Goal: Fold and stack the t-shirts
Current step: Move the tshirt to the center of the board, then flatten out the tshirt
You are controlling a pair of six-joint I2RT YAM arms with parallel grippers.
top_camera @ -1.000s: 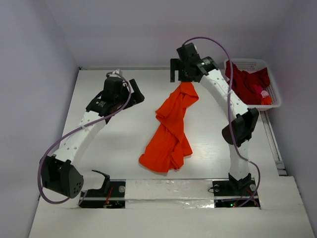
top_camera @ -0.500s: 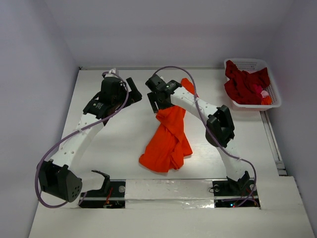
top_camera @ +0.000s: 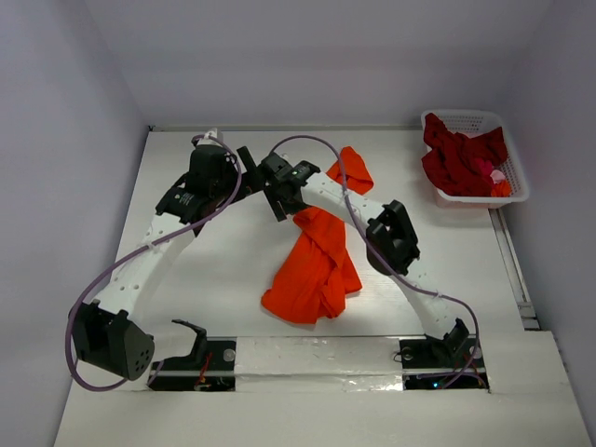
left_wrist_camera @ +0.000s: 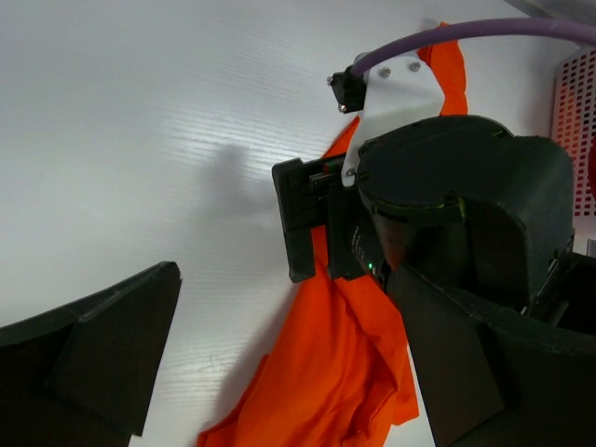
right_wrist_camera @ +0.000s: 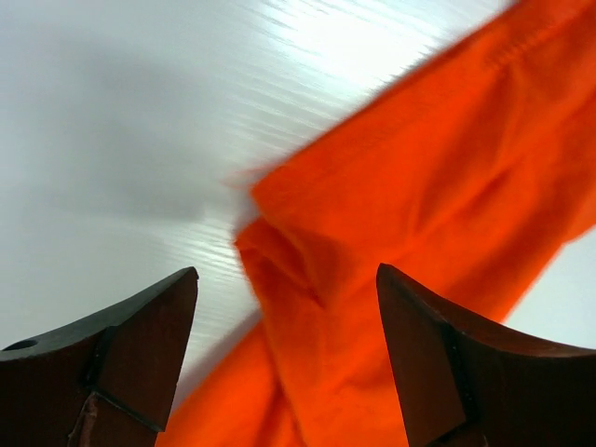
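Bright orange fabric t-shirt (top_camera: pixel 317 265): plain vivid orange, with darker orange in the folds.
Dark red fabric t-shirts (top_camera: pixel 461 154), far right: plain deep crimson, with a small pink patch among them.
White plastic lattice basket (top_camera: pixel 518 186): white, with grid-patterned walls.
Flat white table (top_camera: pixel 233 270): white, with fine parallel ridges.
Left arm (top_camera: pixel 154 251) and right arm (top_camera: pixel 414 279): white links and black joints.
Thin cable (left_wrist_camera: pixel 484 31): purple.
Left gripper (left_wrist_camera: pixel 282 270): black.
Right gripper (right_wrist_camera: pixel 287 275): dark, tinged reddish brown.

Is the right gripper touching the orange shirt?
Cannot tell. Right wrist view shows the orange shirt blurred beyond the open right gripper; neither contact nor gap is plain.
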